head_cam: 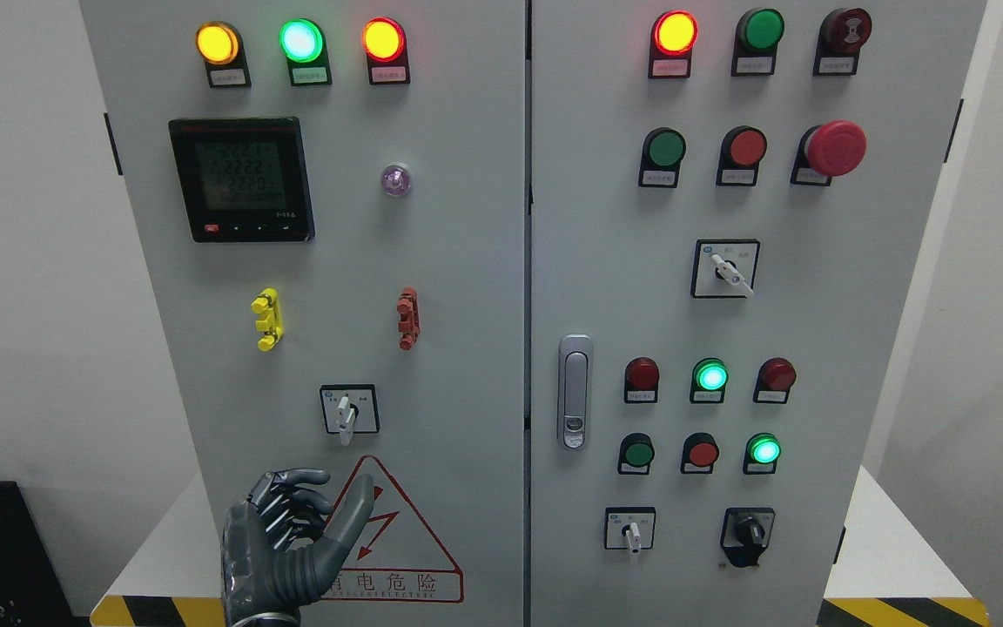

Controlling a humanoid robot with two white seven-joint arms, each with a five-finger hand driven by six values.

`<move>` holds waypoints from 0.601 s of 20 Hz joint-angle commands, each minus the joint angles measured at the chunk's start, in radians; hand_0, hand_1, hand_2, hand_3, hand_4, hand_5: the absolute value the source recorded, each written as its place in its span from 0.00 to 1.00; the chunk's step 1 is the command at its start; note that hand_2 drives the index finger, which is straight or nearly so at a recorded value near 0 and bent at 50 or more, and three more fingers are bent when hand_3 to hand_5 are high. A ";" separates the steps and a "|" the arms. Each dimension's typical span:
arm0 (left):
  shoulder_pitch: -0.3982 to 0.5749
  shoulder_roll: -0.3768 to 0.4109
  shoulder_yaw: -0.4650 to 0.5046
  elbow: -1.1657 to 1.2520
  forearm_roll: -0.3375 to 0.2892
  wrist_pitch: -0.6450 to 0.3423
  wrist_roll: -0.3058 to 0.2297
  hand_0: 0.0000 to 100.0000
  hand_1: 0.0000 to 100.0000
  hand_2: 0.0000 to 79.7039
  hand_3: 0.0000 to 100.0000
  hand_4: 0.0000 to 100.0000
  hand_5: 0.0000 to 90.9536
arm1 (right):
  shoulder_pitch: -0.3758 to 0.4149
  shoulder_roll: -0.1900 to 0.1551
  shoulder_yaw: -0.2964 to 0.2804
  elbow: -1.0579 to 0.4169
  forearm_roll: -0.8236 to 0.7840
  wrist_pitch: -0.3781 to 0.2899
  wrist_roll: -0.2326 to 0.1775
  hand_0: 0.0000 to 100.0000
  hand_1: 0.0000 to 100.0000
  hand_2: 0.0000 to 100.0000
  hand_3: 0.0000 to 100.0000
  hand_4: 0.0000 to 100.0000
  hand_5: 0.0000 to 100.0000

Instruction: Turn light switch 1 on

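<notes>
Left hand (292, 540) low at left door of cabinet (467, 261), fingers half-curled, thumb out, holding nothing, in front of warning triangle (397, 540). Right arm not seen.

We judge target to be rotary switch (349, 409) just above hand, lever pointing down. Labels unreadable, so which switch is "1" we cannot confirm.

Risks as we see them:
- wrong selector picked; similar rotary switch on right door (725, 270)
- curled fingers slip off small lever
- hand overshoots up, knocks red terminal (408, 319) or yellow terminal (267, 319)
</notes>
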 commanded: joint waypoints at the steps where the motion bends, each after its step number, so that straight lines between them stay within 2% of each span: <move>1: -0.022 -0.007 0.011 0.017 -0.006 0.001 0.000 0.02 0.79 0.66 0.78 0.81 0.75 | 0.000 0.000 0.000 0.000 -0.025 0.001 0.000 0.00 0.00 0.00 0.00 0.00 0.00; 12: -0.056 -0.010 0.026 0.040 -0.006 0.027 0.011 0.04 0.80 0.66 0.78 0.81 0.75 | 0.000 0.000 0.000 0.000 -0.025 0.001 0.000 0.00 0.00 0.00 0.00 0.00 0.00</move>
